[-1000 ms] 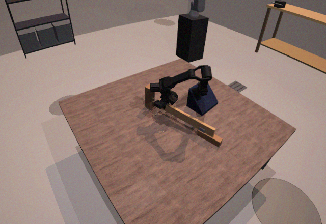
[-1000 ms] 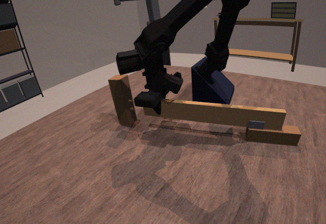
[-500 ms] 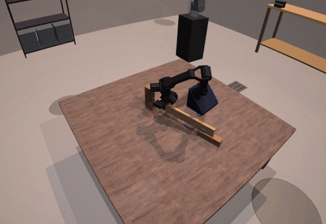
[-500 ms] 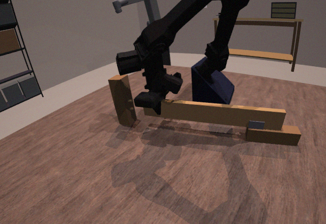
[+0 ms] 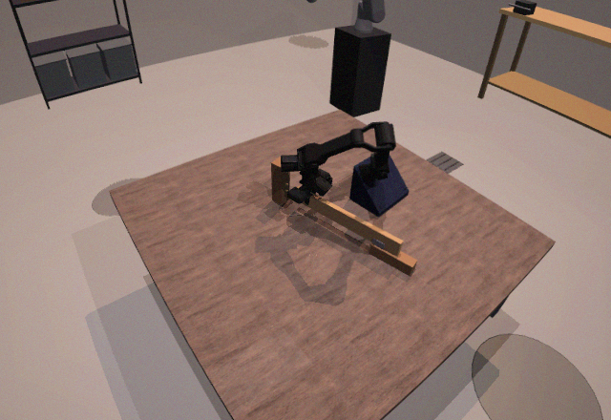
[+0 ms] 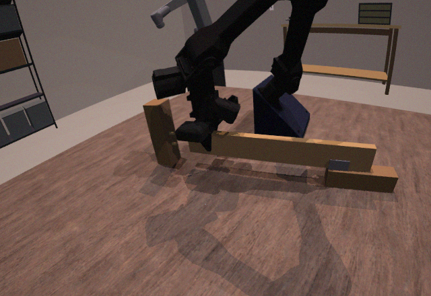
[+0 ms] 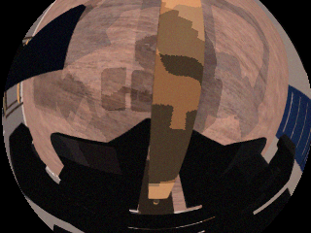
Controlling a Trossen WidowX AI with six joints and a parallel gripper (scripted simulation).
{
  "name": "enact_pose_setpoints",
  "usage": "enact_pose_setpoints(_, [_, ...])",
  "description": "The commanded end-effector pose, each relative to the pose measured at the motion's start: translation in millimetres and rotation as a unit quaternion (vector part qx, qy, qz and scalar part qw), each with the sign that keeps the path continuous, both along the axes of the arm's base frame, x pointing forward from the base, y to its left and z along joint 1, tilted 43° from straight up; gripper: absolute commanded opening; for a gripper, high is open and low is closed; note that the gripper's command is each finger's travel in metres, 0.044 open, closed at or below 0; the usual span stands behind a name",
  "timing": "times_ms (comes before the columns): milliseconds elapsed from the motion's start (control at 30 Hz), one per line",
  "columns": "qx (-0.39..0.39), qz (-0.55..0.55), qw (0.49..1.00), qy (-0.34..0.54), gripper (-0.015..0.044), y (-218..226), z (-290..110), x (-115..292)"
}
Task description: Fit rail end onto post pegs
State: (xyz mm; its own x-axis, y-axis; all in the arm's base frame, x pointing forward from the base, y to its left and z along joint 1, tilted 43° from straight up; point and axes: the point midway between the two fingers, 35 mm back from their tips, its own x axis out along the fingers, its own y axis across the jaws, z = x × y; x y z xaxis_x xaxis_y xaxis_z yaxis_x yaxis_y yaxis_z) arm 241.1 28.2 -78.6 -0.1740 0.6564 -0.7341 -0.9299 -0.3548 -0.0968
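Observation:
The wooden rail (image 5: 355, 221) (image 6: 278, 147) (image 7: 177, 92) has its far end in the grey bracket (image 5: 378, 243) (image 6: 339, 165) on the low footboard block (image 5: 404, 263) (image 6: 365, 180). Its near end is raised off the table and looks about level with the far end. My gripper (image 5: 308, 199) (image 6: 210, 141) (image 7: 160, 123) is shut on the rail near that end, one finger on each side. The post (image 5: 279, 183) (image 6: 160, 134) stands upright beyond the near end, with a small gap between. Two pegs (image 6: 172, 138) show in the gap. The holes are hidden.
The wooden table (image 5: 305, 336) (image 6: 104, 233) carries everything. The arm's dark blue wedge base (image 5: 377, 191) (image 6: 278, 115) stands behind the rail. The arm arches over from it, and its wrist is close beside the post. Shadows fall across the table in front.

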Motion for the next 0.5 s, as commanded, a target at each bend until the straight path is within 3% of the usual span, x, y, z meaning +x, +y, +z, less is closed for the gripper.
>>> enact_pose_setpoints(0, [-0.001,-0.002,1.0,-0.005,0.0,-3.9,0.2,4.6])
enact_pose_setpoints(467, [-0.002,-0.002,1.0,-0.006,0.0,-6.5,-1.3,7.1])
